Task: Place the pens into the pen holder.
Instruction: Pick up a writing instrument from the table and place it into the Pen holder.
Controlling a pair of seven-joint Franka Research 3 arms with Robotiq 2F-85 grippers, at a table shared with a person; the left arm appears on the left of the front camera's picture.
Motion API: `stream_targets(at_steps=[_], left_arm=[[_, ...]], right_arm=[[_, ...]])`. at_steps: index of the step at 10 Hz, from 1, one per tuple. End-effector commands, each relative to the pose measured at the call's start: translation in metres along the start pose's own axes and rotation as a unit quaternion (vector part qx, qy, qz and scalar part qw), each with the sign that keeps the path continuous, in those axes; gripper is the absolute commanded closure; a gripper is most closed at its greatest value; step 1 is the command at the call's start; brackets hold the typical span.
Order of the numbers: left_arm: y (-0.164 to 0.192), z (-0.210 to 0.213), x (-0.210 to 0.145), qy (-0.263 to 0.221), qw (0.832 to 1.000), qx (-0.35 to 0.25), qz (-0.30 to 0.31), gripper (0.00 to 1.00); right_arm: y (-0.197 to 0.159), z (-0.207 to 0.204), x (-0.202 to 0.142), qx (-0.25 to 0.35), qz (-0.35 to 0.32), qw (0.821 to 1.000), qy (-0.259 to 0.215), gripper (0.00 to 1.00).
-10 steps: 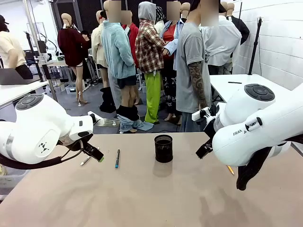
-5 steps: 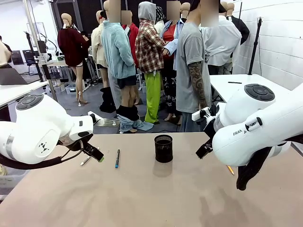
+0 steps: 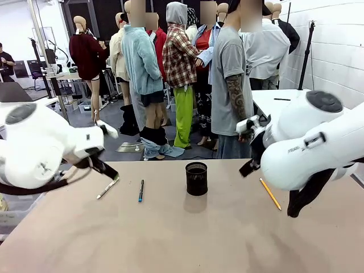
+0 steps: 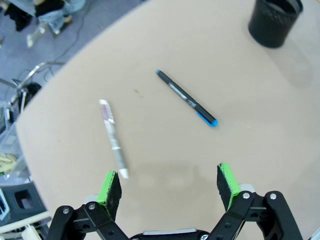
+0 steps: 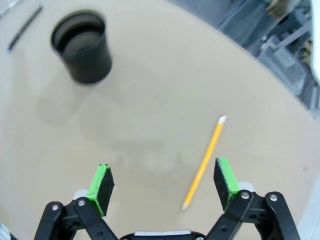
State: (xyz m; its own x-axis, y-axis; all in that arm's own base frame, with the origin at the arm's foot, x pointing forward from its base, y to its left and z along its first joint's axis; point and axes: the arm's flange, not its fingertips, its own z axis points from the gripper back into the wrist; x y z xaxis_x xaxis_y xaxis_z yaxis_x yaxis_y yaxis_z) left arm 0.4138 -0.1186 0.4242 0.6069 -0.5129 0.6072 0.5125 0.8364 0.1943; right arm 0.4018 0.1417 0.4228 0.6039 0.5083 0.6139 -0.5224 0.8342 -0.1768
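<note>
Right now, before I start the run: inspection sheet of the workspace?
Surface: tan table, flat, no spills.
Job's things: pen holder upright mid-table, no pen in it; black pen and white-silver pen lying left of it, orange pencil lying right of it.
Clutter: nothing seen.
Grippers: left gripper open above the table near the white-silver pen; right gripper open above the orange pencil; both hold nothing.
Cables: dark cable hanging under the left arm.
Surroundings: person in grey T-shirt at the far edge.
</note>
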Motion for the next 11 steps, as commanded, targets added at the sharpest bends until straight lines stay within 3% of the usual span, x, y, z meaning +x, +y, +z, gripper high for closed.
stream_targets(at_steps=[1,3,6,9,11], left_arm=[[0.046,0.049,-0.013,-0.056,0.998,0.031,-0.005,0.0],[0.095,0.097,-0.05,-0.045,0.994,0.093,0.028,0.0],[0.15,0.147,-0.128,0.012,0.975,0.171,0.138,0.0],[0.165,0.16,-0.186,-0.009,0.961,0.177,0.212,0.0],[0.161,0.147,-0.185,-0.007,0.966,0.161,0.203,0.0]], right_arm=[[-0.032,0.045,-0.019,-0.035,-0.017,0.998,-0.041,0.0],[-0.085,0.096,-0.055,-0.151,-0.098,0.983,-0.031,0.0],[-0.13,0.157,-0.131,-0.237,-0.216,0.947,-0.032,0.0],[-0.139,0.165,-0.186,-0.262,-0.288,0.921,-0.026,0.0],[-0.138,0.165,-0.196,-0.262,-0.298,0.917,-0.032,0.0]])
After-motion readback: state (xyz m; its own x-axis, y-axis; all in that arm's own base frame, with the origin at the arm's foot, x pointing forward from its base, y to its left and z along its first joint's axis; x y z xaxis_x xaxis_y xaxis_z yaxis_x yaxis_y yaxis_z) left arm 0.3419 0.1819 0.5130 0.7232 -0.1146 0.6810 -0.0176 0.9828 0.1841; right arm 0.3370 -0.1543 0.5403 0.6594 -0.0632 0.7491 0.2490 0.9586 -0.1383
